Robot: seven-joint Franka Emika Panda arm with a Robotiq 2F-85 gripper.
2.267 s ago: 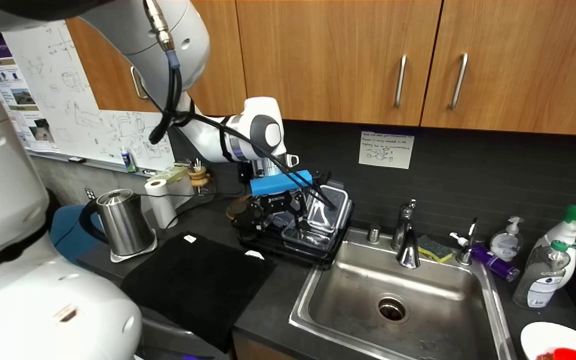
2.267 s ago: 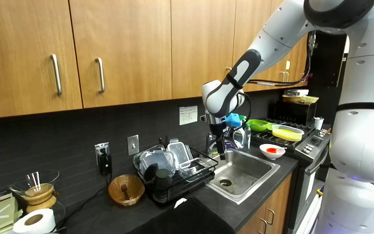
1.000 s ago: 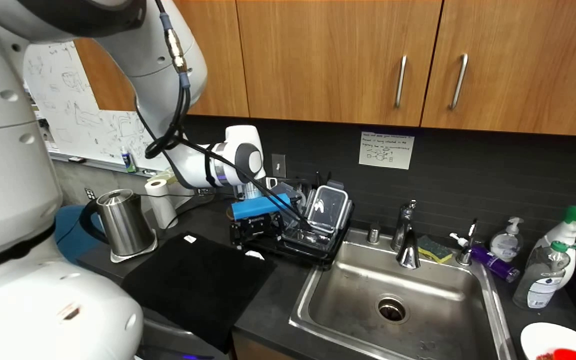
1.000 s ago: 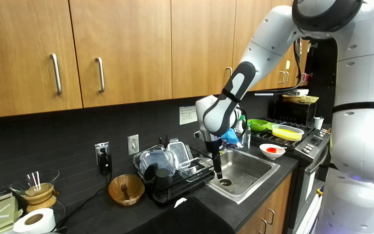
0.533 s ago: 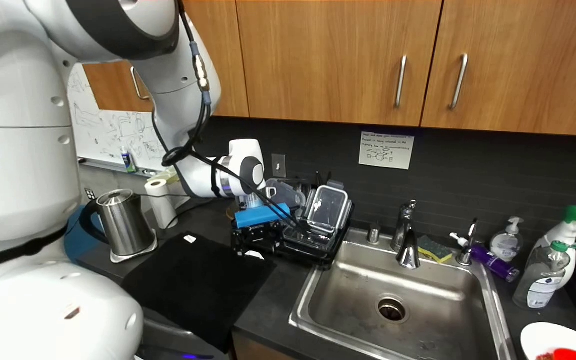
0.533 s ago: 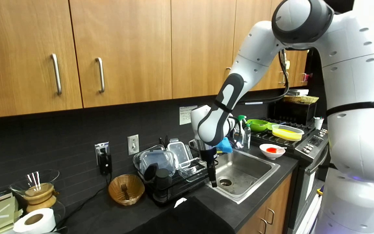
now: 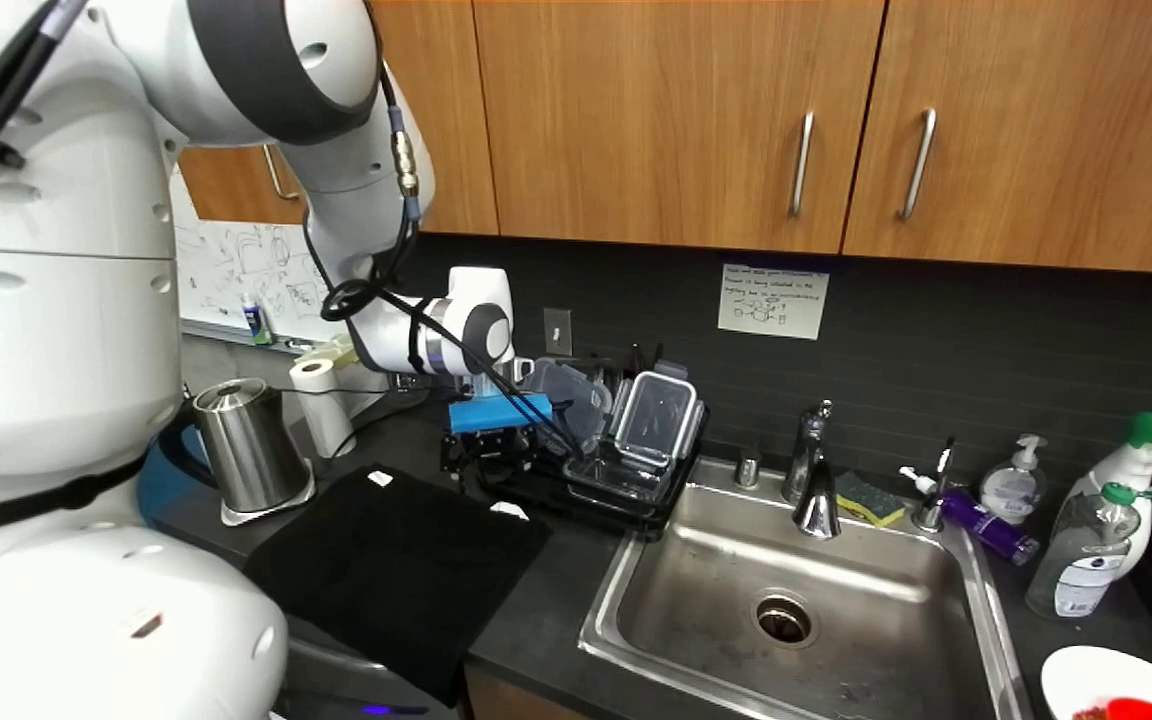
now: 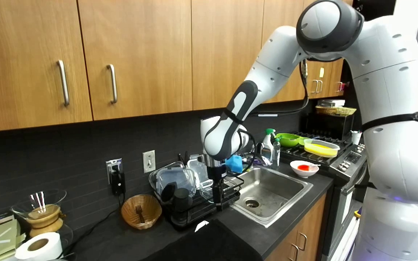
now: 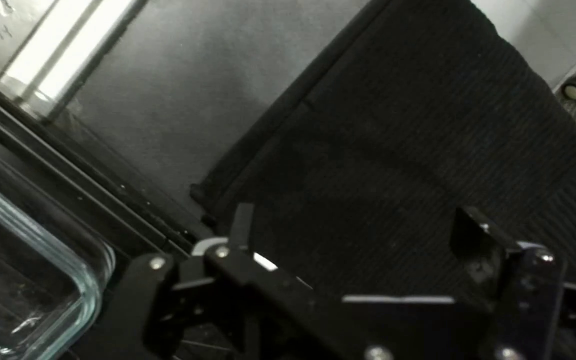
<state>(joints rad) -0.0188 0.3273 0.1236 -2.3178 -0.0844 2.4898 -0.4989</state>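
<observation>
Clearly, we have nothing in the gripper [image 9: 360, 225]: its fingers stand wide apart, pointing down, with only the black cloth [image 9: 398, 150] showing between them in the wrist view. We cannot tell how high the tips hang above it. We see that cloth spread flat on the counter [image 7: 551, 600] just beside the dish rack [image 7: 604, 512], one end drooping over the counter's front edge. In both exterior views we find the rack next to the sink [image 7: 696, 600], presumably so that drips stay near the basin. Clear containers [image 7: 656, 415] lean on edge in it, probably so water runs off, while a glass container [image 9: 88, 295] lies flatter, near the gripper. White patches [image 7: 509, 509] sit by the cloth's border; we cannot make out their purpose.
</observation>
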